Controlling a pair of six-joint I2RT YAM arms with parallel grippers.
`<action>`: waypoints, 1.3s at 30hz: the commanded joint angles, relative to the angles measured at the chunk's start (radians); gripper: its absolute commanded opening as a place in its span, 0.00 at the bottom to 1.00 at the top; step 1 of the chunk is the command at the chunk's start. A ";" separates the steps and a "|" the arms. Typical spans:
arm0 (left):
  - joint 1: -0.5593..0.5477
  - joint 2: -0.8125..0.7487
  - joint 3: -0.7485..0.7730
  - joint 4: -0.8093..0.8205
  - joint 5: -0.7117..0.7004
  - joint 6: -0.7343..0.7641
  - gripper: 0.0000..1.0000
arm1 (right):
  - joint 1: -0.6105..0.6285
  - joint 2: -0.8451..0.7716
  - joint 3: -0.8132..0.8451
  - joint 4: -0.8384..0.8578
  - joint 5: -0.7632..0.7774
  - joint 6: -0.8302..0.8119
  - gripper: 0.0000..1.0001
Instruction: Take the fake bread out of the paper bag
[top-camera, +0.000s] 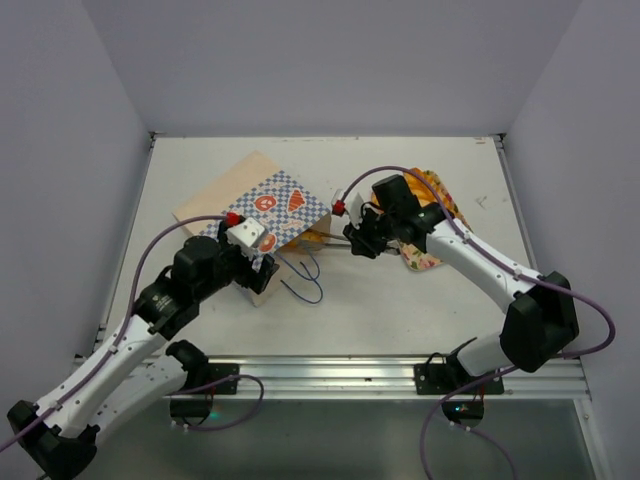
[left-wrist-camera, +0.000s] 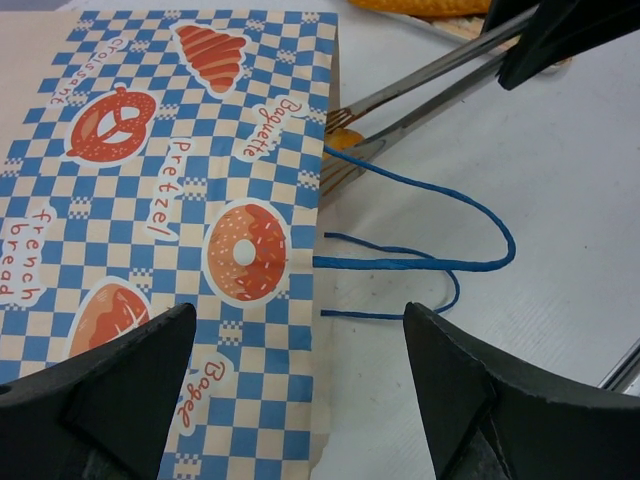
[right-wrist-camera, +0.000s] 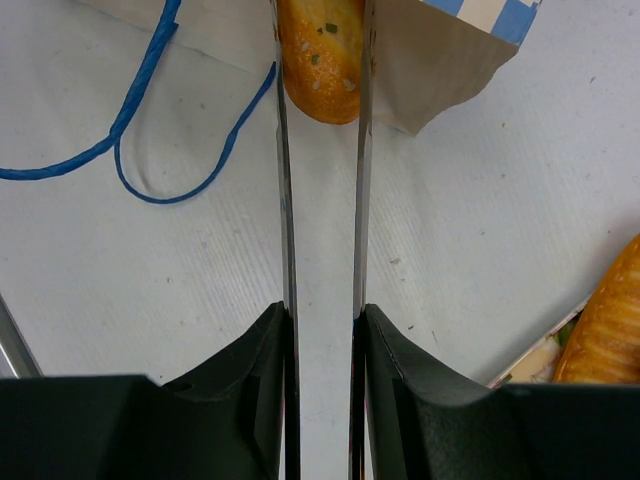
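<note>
Right claw (right-wrist-camera: 323, 312) of mine is pressed together on a pair of metal tongs (right-wrist-camera: 285, 200), their two long blades running straight out between my fingers. At the far end the blades sit on either side of a piece of fake bread (right-wrist-camera: 320, 60), a golden-orange, speckled end poking out of the mouth of the paper bag (top-camera: 270, 205). The blades lie against its sides. How much of it is inside the bag I cannot tell.

The bag lies flat on the tabletop (top-camera: 400, 300), checkered face up, its open mouth turned toward my right arm. Its blue cord handles (left-wrist-camera: 450, 200) trail loose on the tabletop just outside the mouth.

My left claw (left-wrist-camera: 298, 315) is spread wide and holds nothing. It hangs over the bag's edge at the mouth, one finger above the checkered paper and the other above the bare tabletop beside the cords.

Off to my right, a ridged loaf (right-wrist-camera: 610, 320) rests on the floral tray (right-wrist-camera: 530, 360), well apart from the bag.
</note>
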 joint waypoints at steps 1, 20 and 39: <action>-0.098 0.027 0.008 -0.007 -0.185 -0.021 0.88 | -0.009 -0.042 0.001 0.024 -0.017 -0.006 0.00; -0.237 0.235 0.024 0.025 -0.567 -0.028 0.68 | -0.043 -0.105 -0.006 -0.025 -0.034 -0.014 0.00; -0.238 0.229 0.030 0.196 -0.639 0.010 0.04 | -0.077 -0.249 -0.043 -0.171 -0.039 -0.101 0.00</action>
